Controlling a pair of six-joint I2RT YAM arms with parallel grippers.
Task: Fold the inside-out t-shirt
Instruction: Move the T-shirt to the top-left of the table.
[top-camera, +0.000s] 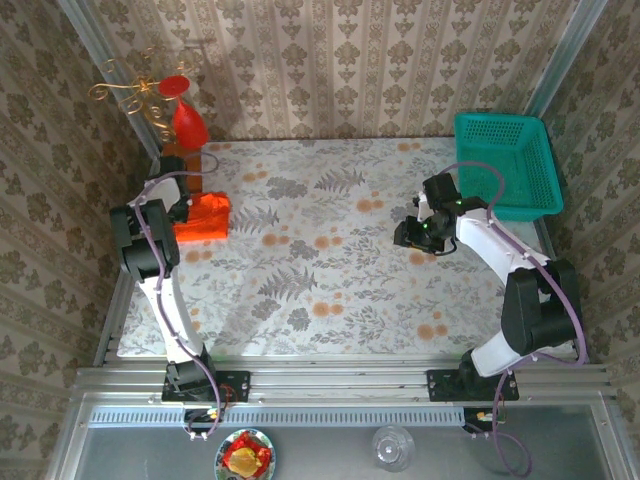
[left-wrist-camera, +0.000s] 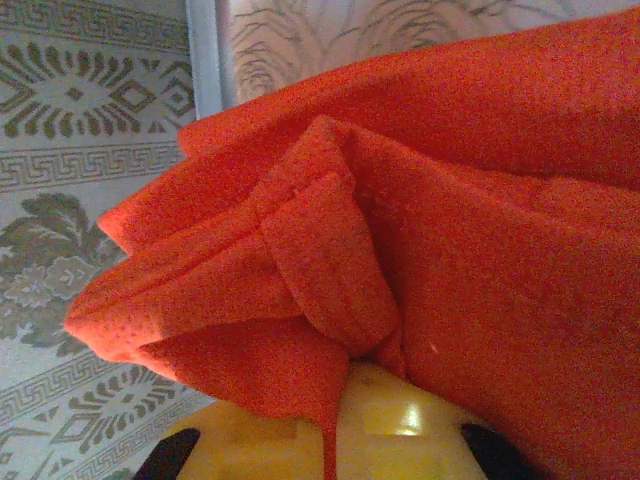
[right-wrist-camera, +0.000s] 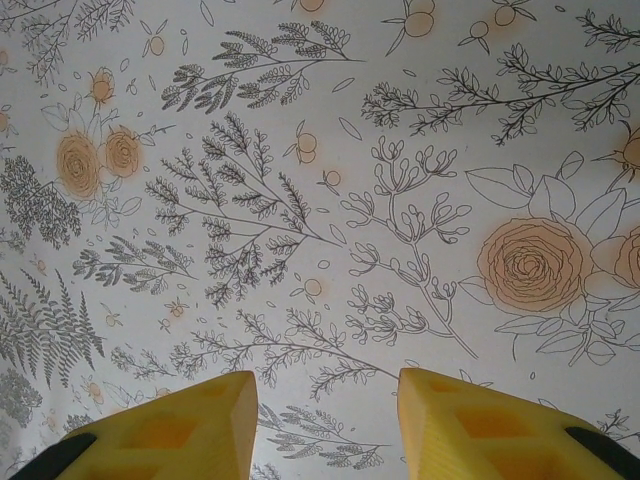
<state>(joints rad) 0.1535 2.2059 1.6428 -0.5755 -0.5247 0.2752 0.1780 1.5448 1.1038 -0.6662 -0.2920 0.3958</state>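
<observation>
In the left wrist view, the inside-out t-shirt (left-wrist-camera: 450, 230) spills over the left pincer (left-wrist-camera: 335, 425) and covers a little of it. The yellow fingers (left-wrist-camera: 400, 415) seem pressed together on a thin strand of the cloth, though the folds hide the tips. From above, the shirt (top-camera: 205, 218) is a folded orange-red rectangle at the left edge of the tabletop (top-camera: 320, 270), touching the left pincer (top-camera: 188, 212), with sleeves and collar not made out.

There are two arms, one shirt, one teal basket (top-camera: 505, 165) at the upper right and one red cone ornament (top-camera: 188, 122) with gold wire at the upper left. The right pincer (top-camera: 410, 233) hangs right of centre, and its wrist view shows it (right-wrist-camera: 330, 420) partly open with nothing between the fingers.

The tabletop (right-wrist-camera: 300, 200) wears a pale cloth printed with grey ferns and orange flowers. Damask wallpaper lines the walls.
</observation>
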